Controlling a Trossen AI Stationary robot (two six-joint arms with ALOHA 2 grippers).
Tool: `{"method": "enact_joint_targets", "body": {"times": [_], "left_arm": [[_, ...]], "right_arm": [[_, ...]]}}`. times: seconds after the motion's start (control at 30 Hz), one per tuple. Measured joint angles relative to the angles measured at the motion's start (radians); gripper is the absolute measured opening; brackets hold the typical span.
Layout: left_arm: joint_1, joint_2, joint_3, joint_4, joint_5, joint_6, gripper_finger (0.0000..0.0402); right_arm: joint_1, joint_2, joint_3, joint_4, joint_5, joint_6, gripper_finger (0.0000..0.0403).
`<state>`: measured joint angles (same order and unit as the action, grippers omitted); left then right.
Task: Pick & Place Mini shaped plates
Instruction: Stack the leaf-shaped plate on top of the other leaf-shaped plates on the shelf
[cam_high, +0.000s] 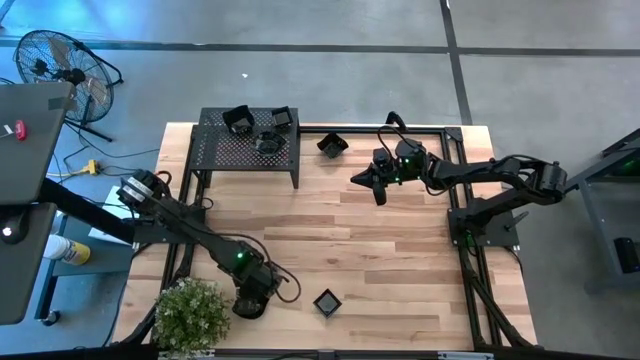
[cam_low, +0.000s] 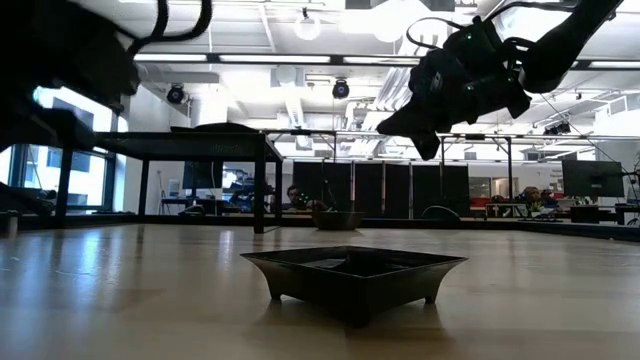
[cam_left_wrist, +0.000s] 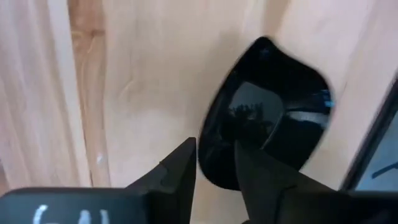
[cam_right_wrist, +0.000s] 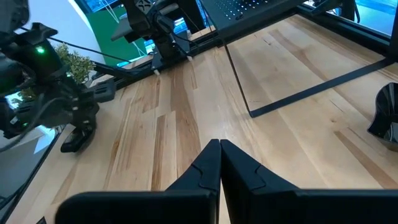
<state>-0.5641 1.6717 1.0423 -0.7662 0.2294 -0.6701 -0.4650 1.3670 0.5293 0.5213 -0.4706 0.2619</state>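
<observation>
My left gripper (cam_high: 252, 300) is down at the table's near left, beside the plant, partly open over a glossy black scalloped mini plate (cam_left_wrist: 273, 106). A square mini plate (cam_high: 327, 301) (cam_low: 353, 272) rests on its feet near the table's near edge, just right of that gripper. Another mini plate (cam_high: 332, 145) (cam_low: 338, 217) (cam_right_wrist: 387, 118) sits on the wood by the shelf's right end. Three more (cam_high: 238, 119) (cam_high: 282, 118) (cam_high: 268, 143) lie on the shelf. My right gripper (cam_high: 372, 183) (cam_right_wrist: 219, 144) (cam_low: 428, 140) hangs shut and empty above the table's far middle. My left gripper straddles the scalloped plate's rim (cam_left_wrist: 214, 165), one finger (cam_left_wrist: 261, 174) over the plate's hollow and the other finger (cam_left_wrist: 177, 171) outside the rim. The fingers come from above, pointing down. Whether the plate is lifted off the wood does not show.
The black perforated metal shelf (cam_high: 250, 150) (cam_low: 190, 145) stands at the far left of the table. A potted plant (cam_high: 190, 315) fills the near-left corner. Black frame rails (cam_high: 462, 200) run along the right and far edges. Bare wood lies across the middle.
</observation>
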Motion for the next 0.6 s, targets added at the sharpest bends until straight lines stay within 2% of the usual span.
{"method": "enact_joint_targets", "body": {"times": [0.17,0.4,0.6], "left_arm": [[0.001,0.001,-0.063,0.072,0.043,-0.060,0.0096],[0.001,-0.010,-0.053,0.057,0.053,0.017,0.0008],[0.009,-0.061,-0.016,-0.019,0.033,0.091,0.0002]], "right_arm": [[0.000,0.000,0.000,-0.001,0.000,0.000,0.0000],[0.000,0.000,0.000,0.000,0.000,0.000,0.0000],[0.000,0.000,0.000,0.000,0.000,-0.001,0.0000]]}}
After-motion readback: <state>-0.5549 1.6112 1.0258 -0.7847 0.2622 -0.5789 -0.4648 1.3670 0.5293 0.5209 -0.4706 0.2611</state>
